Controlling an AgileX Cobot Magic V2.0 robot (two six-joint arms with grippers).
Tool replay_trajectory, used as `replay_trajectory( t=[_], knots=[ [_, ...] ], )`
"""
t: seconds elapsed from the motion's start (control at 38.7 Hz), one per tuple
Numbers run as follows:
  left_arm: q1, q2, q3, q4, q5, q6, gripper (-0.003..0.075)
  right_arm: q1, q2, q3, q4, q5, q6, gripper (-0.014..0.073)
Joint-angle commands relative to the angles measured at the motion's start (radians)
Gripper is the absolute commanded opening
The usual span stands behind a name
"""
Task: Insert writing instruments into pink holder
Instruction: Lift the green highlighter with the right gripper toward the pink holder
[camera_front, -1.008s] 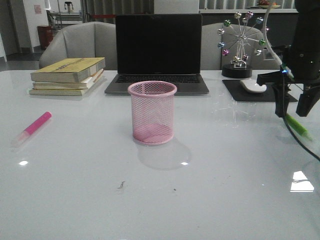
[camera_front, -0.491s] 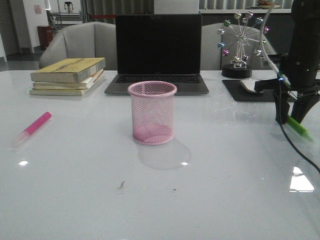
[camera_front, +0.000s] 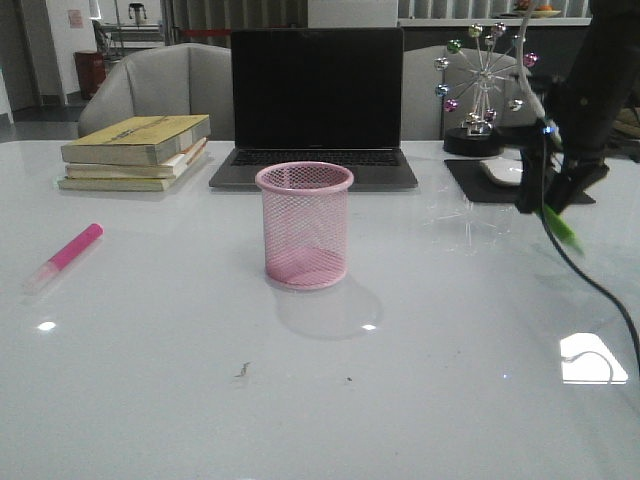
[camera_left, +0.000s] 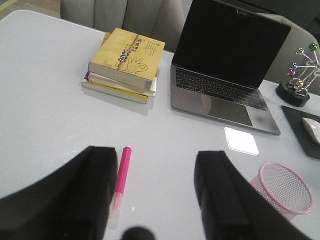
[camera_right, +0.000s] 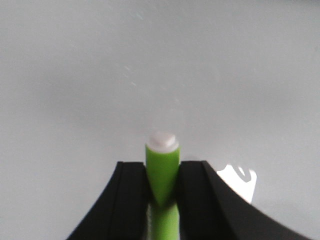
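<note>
Clamped between the two black fingers of the right end effector is the green highlighter, seen lifted off the table on the far right in the front view, tilted, with its green end poking down below the fingers. The left end effector is spread wide and nothing is held in it; the pink highlighter is seen on the table just beside one finger.

The pink holder is parked upright mid-table, and through the mesh nothing can be made out inside. Pink mesh wall, rolled rim, solid base. The pink highlighter lies flat near the left edge, well apart from the cup, pale cap toward the near side.

Behind the cup an open laptop is set, with a stack of books to its left. To the right, a ball ornament and a white mouse on a dark mouse pad are found.
</note>
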Motion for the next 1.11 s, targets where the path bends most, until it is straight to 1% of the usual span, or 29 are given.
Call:
replay_trajectory(
  t=[0.0, 0.18, 0.28, 0.36, 0.44, 0.54, 0.59, 0.67, 0.85, 0.98, 1.09],
  knots=[
    [-0.005, -0.004, -0.039, -0.015, -0.077, -0.001, 0.0428, -0.004, -0.175, -0.031, 0.078, -0.07, -0.073, 0.0022],
    [-0.005, -0.004, -0.039, -0.015, -0.077, -0.001, 0.0428, -0.004, -0.308, -0.03, 0.154, -0.129, -0.151, 0.0022],
    [-0.005, -0.004, -0.039, -0.015, -0.081, -0.001, 0.0428, 0.002, -0.373, -0.029, 0.227, -0.175, -0.222, 0.0022],
    [-0.005, -0.004, -0.039, -0.015, -0.083, -0.001, 0.0428, 0.015, -0.416, -0.029, 0.307, -0.212, -0.306, 0.0022],
    [-0.005, -0.004, -0.039, -0.015, -0.083, -0.001, 0.0428, 0.034, -0.452, -0.029, 0.41, -0.254, -0.422, 0.0022],
    [-0.005, -0.004, -0.039, -0.015, -0.083, -0.001, 0.0428, 0.066, -0.477, -0.027, 0.52, -0.292, -0.51, 0.0022],
    [-0.005, -0.004, -0.039, -0.015, -0.083, -0.001, 0.0428, 0.084, -0.483, -0.024, 0.553, -0.317, -0.535, 0.0022],
    [-0.005, -0.004, -0.039, -0.015, -0.083, -0.001, 0.0428, 0.115, -0.483, -0.011, 0.567, -0.372, -0.554, 0.0022],
    [-0.005, -0.004, -0.039, -0.015, -0.083, -0.001, 0.0428, 0.211, -0.483, 0.084, 0.567, -0.529, -0.595, 0.0022],
    [-0.005, -0.004, -0.039, -0.015, -0.083, -0.001, 0.0428, 0.296, -0.483, 0.165, 0.574, -0.645, -0.689, 0.0022],
    [-0.005, -0.004, -0.039, -0.015, -0.085, -0.001, 0.0428, 0.359, -0.483, 0.234, 0.63, -0.761, -0.779, 0.0022]
  ],
)
